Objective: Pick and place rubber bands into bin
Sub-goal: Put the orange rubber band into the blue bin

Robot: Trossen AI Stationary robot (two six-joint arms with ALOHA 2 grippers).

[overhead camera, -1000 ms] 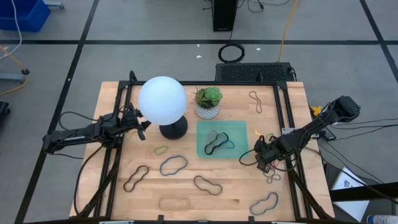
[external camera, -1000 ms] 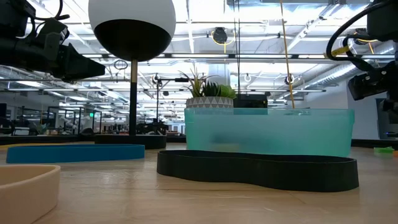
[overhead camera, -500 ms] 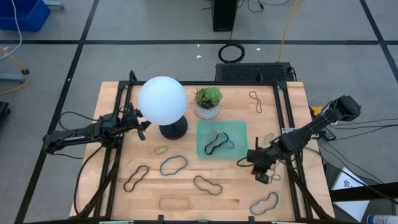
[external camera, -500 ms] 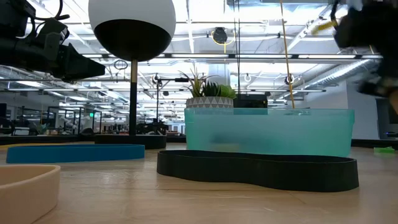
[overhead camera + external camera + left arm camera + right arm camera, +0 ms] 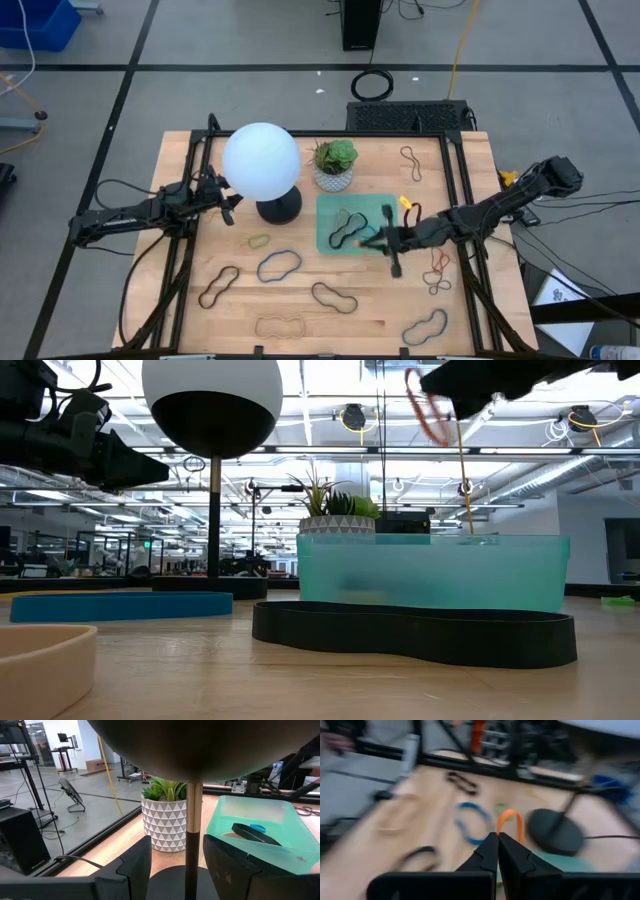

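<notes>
Overhead, the right gripper (image 5: 498,840) is pinching an orange rubber band (image 5: 510,822) between closed fingers, above the bin (image 5: 330,215), while the left gripper (image 5: 232,203) is waiting with fingers apart beside the lamp (image 5: 262,162).

You have a lamp with a white globe shade (image 5: 261,161) on a round black base (image 5: 279,208) near the table's (image 5: 190,330) back left. Just beside it stands a small plant (image 5: 334,155) in a white patterned pot (image 5: 164,825). A black cable coil (image 5: 373,84) lies on the floor beyond.
</notes>
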